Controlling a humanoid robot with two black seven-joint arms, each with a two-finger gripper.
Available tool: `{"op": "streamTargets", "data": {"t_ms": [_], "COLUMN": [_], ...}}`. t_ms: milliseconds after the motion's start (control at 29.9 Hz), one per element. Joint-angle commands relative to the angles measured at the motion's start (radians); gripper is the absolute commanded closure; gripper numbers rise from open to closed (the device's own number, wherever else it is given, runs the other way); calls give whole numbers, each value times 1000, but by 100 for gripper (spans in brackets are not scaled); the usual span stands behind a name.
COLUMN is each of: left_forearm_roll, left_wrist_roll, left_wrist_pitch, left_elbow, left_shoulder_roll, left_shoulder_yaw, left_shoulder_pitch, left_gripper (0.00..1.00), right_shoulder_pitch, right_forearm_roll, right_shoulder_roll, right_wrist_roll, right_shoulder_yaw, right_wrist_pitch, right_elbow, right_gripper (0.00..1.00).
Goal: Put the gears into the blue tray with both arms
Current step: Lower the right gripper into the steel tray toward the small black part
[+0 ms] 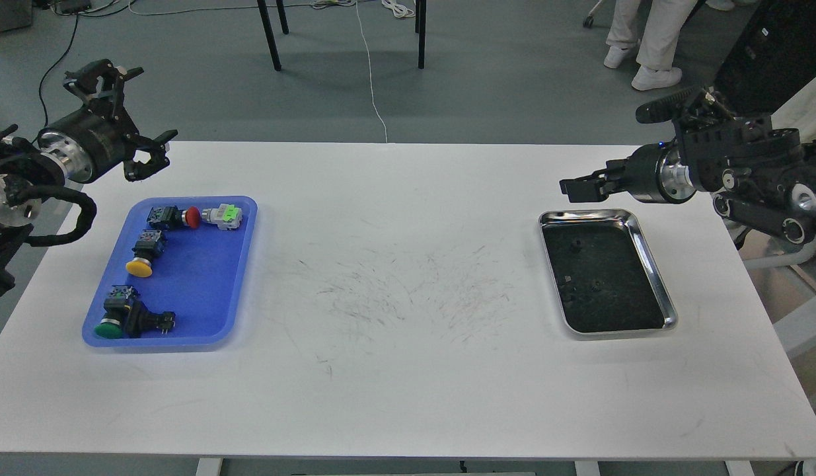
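Observation:
Two tiny black gears (577,244) (596,285) lie on the dark floor of a shiny steel tray (652,264) at the right. The blue tray (203,277) lies at the left and holds several push-button switches and no gear that I can see. My left gripper (127,112) hovers beyond the blue tray's far left corner, its claws spread open and empty. My right gripper (577,187) points left just above the steel tray's far edge. It looks dark and side-on, so its fingers cannot be told apart.
In the blue tray are a red-capped switch (183,217), a yellow-capped one (141,263) and a green-capped one (113,322). The white table (394,297) shows scuff marks in the middle. Chair legs, cables and a person's legs are beyond the far edge.

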Motion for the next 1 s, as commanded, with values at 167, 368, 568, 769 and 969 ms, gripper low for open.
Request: {"op": "streamTargets", "data": {"t_ms": [167,368,568,769,969], "left_forearm_roll": [-2,-2,-2,-2,-2], "left_wrist_roll": [-1,-3,-3,-3,-3], "left_wrist_pitch": [-1,-1,1,1,-1], "left_elbow": [0,0,0,0,-1], "left_shoulder_roll": [0,-2,-3,-6,-5], "left_shoulder_yaw": [-1,-1,-1,-1,-1], "left_shoulder_pitch": [5,15,16,16,28], "left_gripper": [1,1,1,1,1], "right_shoulder_pitch": [-74,-114,-154,-183,-206], "right_forearm_roll": [-5,-6,-8,-8,-6], "right_shoulder_roll": [77,87,80,80,87], "right_wrist_roll": [30,54,56,56,54], "right_shoulder_yaw": [-35,-38,-36,-36,-36], "right_wrist_pitch": [-5,-3,-5,-6,-6], "right_elbow": [-75,-103,-129,-155,-201], "right_gripper": [9,13,17,18,20]}}
